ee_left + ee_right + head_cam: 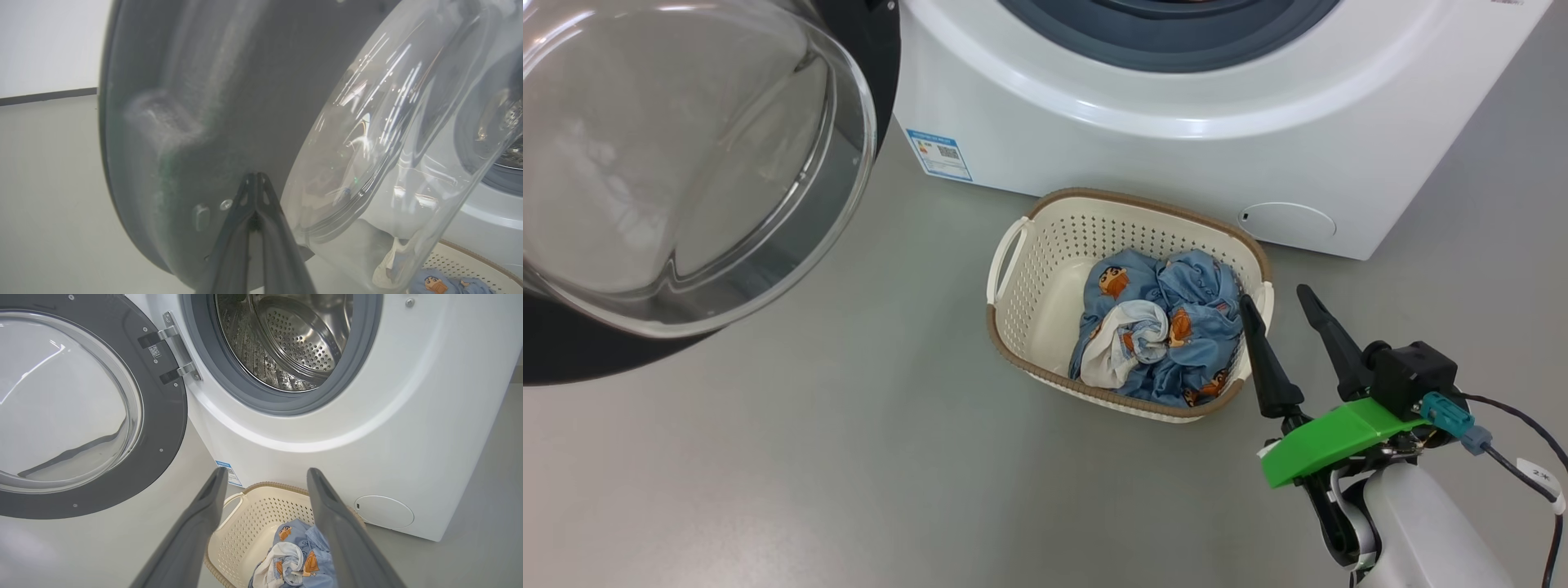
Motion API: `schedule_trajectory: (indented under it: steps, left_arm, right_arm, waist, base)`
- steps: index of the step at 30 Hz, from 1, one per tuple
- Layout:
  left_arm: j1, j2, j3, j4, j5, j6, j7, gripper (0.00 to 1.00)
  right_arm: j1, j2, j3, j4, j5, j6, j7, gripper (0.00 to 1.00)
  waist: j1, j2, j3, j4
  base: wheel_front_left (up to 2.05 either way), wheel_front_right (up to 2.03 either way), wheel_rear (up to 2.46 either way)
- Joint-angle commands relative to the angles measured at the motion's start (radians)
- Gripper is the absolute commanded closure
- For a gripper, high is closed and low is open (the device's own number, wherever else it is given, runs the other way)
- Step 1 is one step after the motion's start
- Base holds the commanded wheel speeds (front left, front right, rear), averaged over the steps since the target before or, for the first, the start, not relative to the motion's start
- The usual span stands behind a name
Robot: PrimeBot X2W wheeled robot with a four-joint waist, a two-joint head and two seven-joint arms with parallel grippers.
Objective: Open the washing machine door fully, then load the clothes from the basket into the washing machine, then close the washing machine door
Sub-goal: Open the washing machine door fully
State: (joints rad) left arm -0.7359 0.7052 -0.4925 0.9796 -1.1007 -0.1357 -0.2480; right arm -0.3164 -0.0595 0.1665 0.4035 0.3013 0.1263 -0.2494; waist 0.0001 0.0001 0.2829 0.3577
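Note:
The washing machine door [678, 155] hangs swung open at the upper left, its clear glass bowl bulging toward me. The washing machine [1176, 139] stands behind the basket [1045, 237], whose clothes [1168, 327] are a blue printed bundle with a white piece. My right gripper [1274, 296] is open and empty just right of the basket's right rim. From the right wrist I see the open drum [294, 343], the door [163, 428], the basket [245, 522] and the clothes [294, 555] below my right gripper [267, 473]. My left gripper [255, 176] is shut, tips at the door's dark inner ring [184, 122]; whether they touch it I cannot tell.
Grey floor [809, 474] spreads left and in front of the basket. A blue sticker [939, 153] and a round white flap [1286, 220] sit low on the machine's front. A cable [1519, 457] trails from my right wrist. A white wall with a dark baseboard [45, 96] lies beyond the door.

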Motion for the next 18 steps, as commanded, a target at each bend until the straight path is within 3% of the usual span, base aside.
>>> schedule_trajectory:
  steps: [1, 18]
  left_arm:
    - [-0.040, 0.085, 0.024, 0.006, -0.019, 0.005, -0.010, 1.00]
    - [-0.027, 0.086, -0.049, -0.010, -0.060, 0.005, -0.013, 1.00]
  right_arm:
    - [-0.015, 0.009, 0.028, -0.023, 0.009, 0.004, -0.012, 0.00]
    - [-0.002, 0.009, 0.023, -0.022, 0.020, 0.004, -0.012, 0.00]
  waist:
    - [-0.0001, -0.0001, -0.002, -0.001]
    - [-0.0001, -0.0001, -0.031, 0.001]
  base:
    - [0.00, 0.00, 0.00]
    - [0.00, 0.00, 0.00]
